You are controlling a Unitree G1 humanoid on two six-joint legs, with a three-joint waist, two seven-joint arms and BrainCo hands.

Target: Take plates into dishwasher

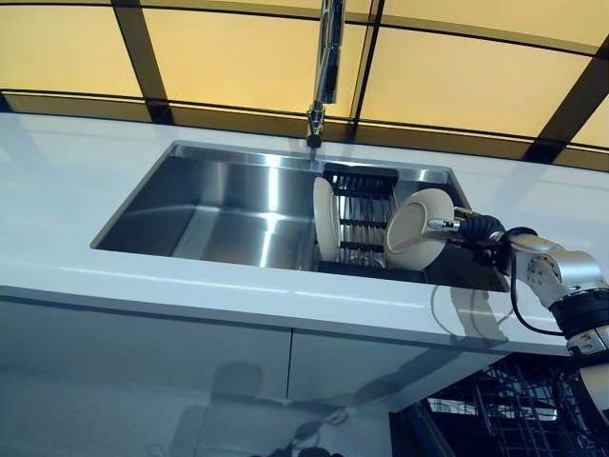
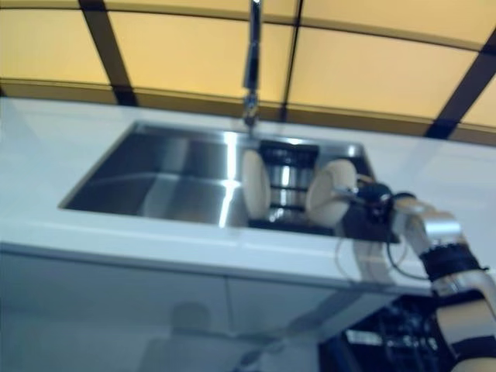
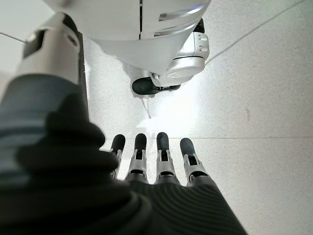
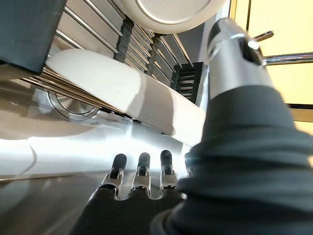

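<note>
Here the right hand (image 1: 476,228), fingers straight beside the tilted cream round plate (image 1: 417,228), should curl firmly round its rim before lifting it off the black wire rack (image 1: 363,224); the left hand (image 3: 156,161) hangs open.

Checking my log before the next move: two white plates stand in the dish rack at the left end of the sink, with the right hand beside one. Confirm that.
One detail is wrong. The dish rack sits at the right end of the sink, not the left, as the left eye view shows. The rest holds: the left plate and the right plate stand in it, with the right hand beside the right plate.
</note>
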